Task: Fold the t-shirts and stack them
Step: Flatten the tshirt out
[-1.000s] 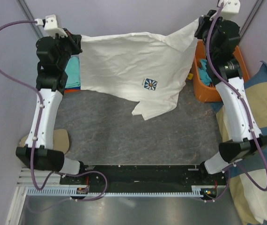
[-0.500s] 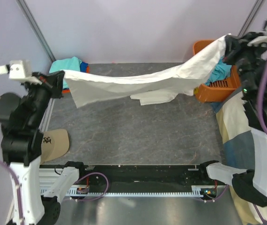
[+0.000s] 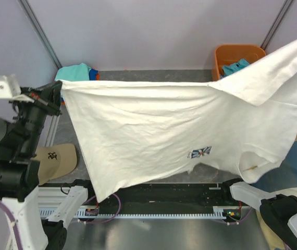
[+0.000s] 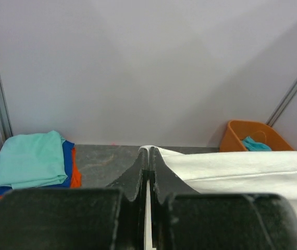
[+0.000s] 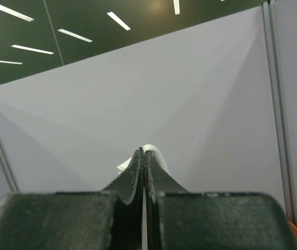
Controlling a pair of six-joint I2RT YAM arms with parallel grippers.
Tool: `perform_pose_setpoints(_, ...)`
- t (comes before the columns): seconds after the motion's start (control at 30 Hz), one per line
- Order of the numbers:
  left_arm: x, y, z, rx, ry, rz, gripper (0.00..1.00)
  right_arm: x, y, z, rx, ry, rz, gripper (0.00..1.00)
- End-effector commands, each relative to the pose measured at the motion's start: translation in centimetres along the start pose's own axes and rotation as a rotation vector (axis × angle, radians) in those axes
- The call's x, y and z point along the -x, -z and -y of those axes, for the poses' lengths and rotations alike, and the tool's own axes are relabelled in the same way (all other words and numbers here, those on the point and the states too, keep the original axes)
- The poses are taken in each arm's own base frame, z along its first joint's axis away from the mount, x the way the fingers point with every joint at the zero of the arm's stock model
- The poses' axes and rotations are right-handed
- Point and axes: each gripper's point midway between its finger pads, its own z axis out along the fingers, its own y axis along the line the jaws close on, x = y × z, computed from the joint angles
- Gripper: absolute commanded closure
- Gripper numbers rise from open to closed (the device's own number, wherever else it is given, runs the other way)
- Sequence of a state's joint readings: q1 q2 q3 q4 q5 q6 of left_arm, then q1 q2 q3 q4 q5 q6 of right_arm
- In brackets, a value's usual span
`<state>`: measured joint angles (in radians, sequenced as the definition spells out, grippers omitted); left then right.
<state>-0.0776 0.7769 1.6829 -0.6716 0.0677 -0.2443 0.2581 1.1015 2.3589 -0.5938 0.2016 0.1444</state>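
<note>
Now the white tee (image 3: 159, 135) is stretched above the worktop (image 4: 99, 164), clamped by the left jaws and the right jaws, and either thin pinch could be lost if pulled tauter.

Illumination was even and diffuse in all views; no hard shadows were cast. Above the right pincer (image 5: 144, 154), strip lights (image 5: 118, 21) shone on a dark ceiling without flare. The white shirt (image 3: 153, 130) stretching away from the left pincer (image 4: 148, 154) was bright, yet its creases were readable, with soft grey shading in the folds. Nearest each wrist lens, the black pincer body was dark and blurred. Beyond the pincer tips, the wall (image 4: 138, 67) was evenly lit and free of glare.
</note>
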Motion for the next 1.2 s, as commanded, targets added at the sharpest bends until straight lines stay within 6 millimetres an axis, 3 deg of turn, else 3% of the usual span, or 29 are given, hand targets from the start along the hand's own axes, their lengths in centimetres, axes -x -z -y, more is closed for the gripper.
perform_pose_setpoints(0.0, -3.1, -8.3, -3.8, 0.127, -0.070, -0.033, 0.98, -9.5, -7.0, 1.6, -0.106, 0.058, -0.139, 1.00)
perform_pose_setpoints(0.07, -4.8, -11.1, -5.6, 0.190, -0.100, -0.048, 0.98, -15.4, -9.7, 2.2, -0.134, 0.088, -0.227, 1.00)
perform_pose_setpoints(0.1, -6.3, -13.7, -6.6, 0.214, -0.113, -0.066, 0.98, -17.8, -10.5, 2.4, -0.139, 0.098, -0.261, 1.00)
perform_pose_setpoints(0.17, -8.9, -16.7, -8.3, 0.254, -0.127, -0.110, 0.98, -24.6, -12.6, 3.2, -0.153, 0.126, -0.348, 1.00)
perform_pose_setpoints(0.2, -11.9, -19.5, -9.3, 0.263, -0.135, -0.159, 0.98, -28.9, -13.5, 3.8, -0.163, 0.142, -0.408, 1.00)
perform_pose_setpoints(0.3, -18.9, -23.5, -11.7, 0.291, -0.144, -0.265, 0.98, -37.5, -14.7, 5.5, -0.165, 0.145, -0.521, 1.00)
perform_pose_setpoints(0.33, -23.6, -25.5, -13.0, 0.299, -0.135, -0.337, 0.98, -42.7, -15.1, 6.4, -0.169, 0.148, -0.583, 1.00)
perform_pose_setpoints(0.37, -26.7, -26.6, -13.8, 0.304, -0.131, -0.378, 0.98, -46.3, -14.6, 7.1, -0.171, 0.154, -0.636, 1.00)
perform_pose_setpoints(0.4, -29.1, -27.4, -14.4, 0.308, -0.121, -0.406, 0.98, -51.7, -14.0, 8.2, -0.179, 0.164, -0.710, 1.00)
perform_pose_setpoints(0.43, -34.2, -28.5, -15.9, 0.327, -0.120, -0.474, 0.98, -54.2, -14.1, 8.7, -0.180, 0.163, -0.715, 1.00)
perform_pose_setpoints(0.47, -35.8, -29.3, -16.4, 0.338, -0.115, -0.490, 0.98, -56.9, -13.6, 9.2, -0.185, 0.167, -0.743, 1.00)
perform_pose_setpoints(0.5, -37.6, -29.8, -17.0, 0.352, -0.114, -0.513, 0.98, -61.8, -12.8, 10.2, -0.189, 0.162, -0.798, 1.00)
perform_pose_setpoints(0.53, -39.7, -30.2, -17.8, 0.366, -0.119, -0.540, 0.98, -64.1, -12.3, 10.8, -0.191, 0.160, -0.825, 1.00)
perform_pose_setpoints(0.57, -42.4, -31.0, -18.7, 0.379, -0.129, -0.573, 0.98, -65.0, -13.1, 11.1, -0.191, 0.152, -0.818, 1.00)
perform_pose_setpoints(0.6, -43.7, -31.3, -19.3, 0.390, -0.137, -0.589, 0.98, -69.2, -11.7, 12.1, -0.201, 0.154, -0.874, 1.00)
perform_pose_setpoints(0.67, -46.5, -32.3, -20.6, 0.411, -0.170, -0.618, 0.98, -71.1, -12.6, 12.5, -0.195, 0.140, -0.868, 1.00)
perform_pose_setpoints(0.7, -47.0, -32.6, -21.0, 0.419, -0.183, -0.623, 0.98, -74.5, -11.1, 13.2, -0.201, 0.137, -0.917, 1.00)
perform_pose_setpoints(0.73, -47.4, -33.0, -21.3, 0.423, -0.191, -0.625, 0.98, -75.5, -11.0, 13.3, -0.196, 0.119, -0.929, 0.98)
perform_pose_setpoints(0.77, -48.8, -33.4, -21.8, 0.426, -0.204, -0.640, 0.98, -75.4, -12.1, 13.4, -0.191, 0.110, -0.906, 0.90)
perform_pose_setpoints(0.8, -49.1, -33.5, -22.1, 0.433, -0.213, -0.642, 0.97, -77.3, -11.0, 14.0, -0.196, 0.107, -0.939, 0.82)
perform_pose_setpoints(0.83, -49.2, -33.9, -22.3, 0.438, -0.219, -0.637, 0.95, -77.4, -11.3, 13.7, -0.189, 0.099, -0.932, 0.69)
perform_pose_setpoints(0.87, -49.6, -34.0, -22.5, 0.447, -0.224, -0.637, 0.88, -77.8, -11.2, 13.8, -0.181, 0.091, -0.937, 0.32)
perform_pose_setpoints(0.9, -50.1, -33.9, -23.0, 0.466, -0.231, -0.638, 0.61, -78.1, -11.1, 13.8, -0.183, 0.091, -0.934, 0.16)
perform_pose_setpoints(0.93, -49.7, -34.0, -23.1, 0.475, -0.234, -0.626, 0.45, -78.2, -10.9, 14.1, -0.188, 0.095, -0.937, 0.05)
perform_pose_setpoints(0.97, -49.4, -33.9, -23.3, 0.490, -0.232, -0.622, 0.01, -77.0, -11.9, 14.0, -0.183, 0.096, -0.902, 0.02)
perform_pose_setpoints(1.0, -47.5, -34.7, -23.0, 0.495, -0.230, -0.563, 0.00, -76.3, -12.2, 13.7, -0.176, 0.098, -0.886, 0.02)
perform_pose_setpoints(1.03, -47.1, -34.6, -23.0, 0.501, -0.230, -0.552, 0.00, -76.2, -11.9, 13.9, -0.177, 0.112, -0.887, 0.02)
perform_pose_setpoints(1.1, -42.9, -35.4, -22.3, 0.504, -0.221, -0.462, 0.00, -73.6, -13.3, 13.4, -0.168, 0.117, -0.844, 0.02)
perform_pose_setpoints(1.17, -40.2, -35.5, -21.3, 0.494, -0.201, -0.416, 0.00, -70.7, -14.5, 12.3, -0.141, 0.106, -0.813, 0.02)
